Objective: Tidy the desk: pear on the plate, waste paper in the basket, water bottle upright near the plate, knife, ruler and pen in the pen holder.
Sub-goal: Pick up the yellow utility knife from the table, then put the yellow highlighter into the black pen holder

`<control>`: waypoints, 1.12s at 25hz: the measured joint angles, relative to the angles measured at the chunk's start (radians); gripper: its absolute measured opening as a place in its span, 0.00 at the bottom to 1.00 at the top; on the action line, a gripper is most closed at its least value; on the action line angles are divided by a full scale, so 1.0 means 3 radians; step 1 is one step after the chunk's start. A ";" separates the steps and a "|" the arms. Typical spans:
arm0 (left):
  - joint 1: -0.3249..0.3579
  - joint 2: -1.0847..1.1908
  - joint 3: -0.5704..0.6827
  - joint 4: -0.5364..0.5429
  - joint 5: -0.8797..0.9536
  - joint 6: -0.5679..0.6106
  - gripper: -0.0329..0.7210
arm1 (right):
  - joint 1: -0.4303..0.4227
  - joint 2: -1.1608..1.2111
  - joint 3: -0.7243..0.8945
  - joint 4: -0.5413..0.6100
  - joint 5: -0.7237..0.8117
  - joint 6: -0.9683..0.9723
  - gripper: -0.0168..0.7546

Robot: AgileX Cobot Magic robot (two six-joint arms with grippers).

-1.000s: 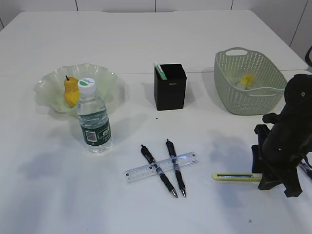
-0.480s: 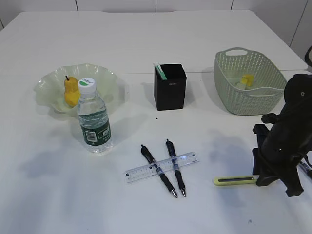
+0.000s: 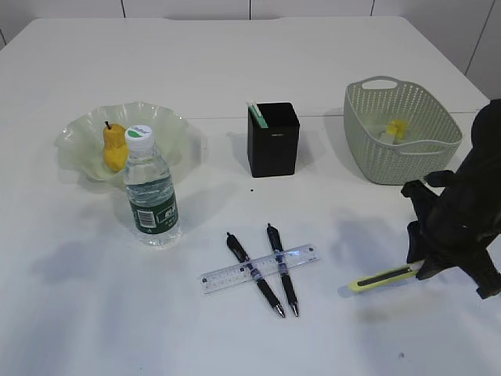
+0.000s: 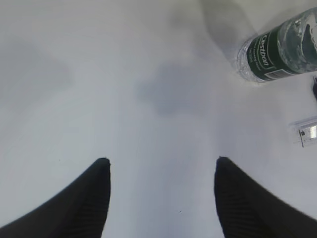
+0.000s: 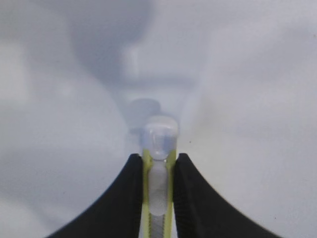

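Observation:
My right gripper (image 3: 419, 268) is shut on one end of the yellow-green knife (image 3: 382, 277), which slants up off the desk (image 3: 250, 63). In the right wrist view the knife (image 5: 159, 144) sits pinched between the fingers of that gripper (image 5: 158, 161). Two black pens (image 3: 255, 269) lie crossed over the clear ruler (image 3: 227, 275). The pear (image 3: 114, 146) rests on the plate (image 3: 168, 124). In front of the plate the water bottle (image 3: 151, 192) stands upright. Yellow waste paper (image 3: 397, 128) lies in the basket (image 3: 368, 149). My left gripper (image 4: 161, 161) hangs open over bare desk.
The black pen holder (image 3: 273, 141) stands at the centre back with a green-white item (image 3: 256, 113) sticking out. The left wrist view shows the bottle (image 4: 282, 47) at upper right and the ruler's end (image 4: 308, 131) at the right edge.
My right gripper closed on the knife and lifted its held end, so the knife now tilts. The left gripper has not moved.

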 joint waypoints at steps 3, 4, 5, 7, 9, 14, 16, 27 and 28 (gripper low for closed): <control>0.0000 0.0000 0.0000 0.0000 -0.0014 0.0000 0.66 | 0.0000 -0.0143 0.0000 -0.0095 0.0000 -0.0318 0.18; 0.0000 0.0000 0.0000 0.0000 -0.0021 0.0000 0.66 | 0.0000 -0.0192 0.0000 -0.0140 0.0000 -0.0450 0.19; 0.0000 0.0000 0.0000 0.0000 -0.0021 0.0000 0.66 | 0.0000 -0.0230 0.0000 -0.0196 0.0000 -0.0580 0.19; 0.0000 0.0000 0.0000 0.0000 -0.0021 0.0000 0.66 | 0.0000 -0.0322 0.0000 -0.0301 0.0000 -0.0826 0.19; 0.0000 0.0000 0.0000 0.0000 -0.0021 0.0000 0.66 | 0.0000 -0.0410 0.0000 -0.0392 0.0000 -0.1086 0.19; 0.0000 0.0000 0.0000 0.0000 -0.0021 0.0000 0.66 | 0.0000 -0.0640 0.0000 -0.0443 -0.0109 -0.1794 0.19; 0.0000 0.0000 0.0000 0.0000 -0.0021 0.0000 0.66 | 0.0000 -0.0690 -0.0032 -0.0436 -0.0132 -0.2061 0.19; 0.0000 0.0000 0.0000 0.0000 0.0022 0.0000 0.66 | 0.0000 -0.0705 -0.0510 0.0040 -0.0468 -0.3814 0.19; 0.0000 0.0000 0.0000 0.0000 0.0022 0.0000 0.66 | 0.0000 -0.0705 -0.0543 0.0111 -0.0533 -0.4004 0.19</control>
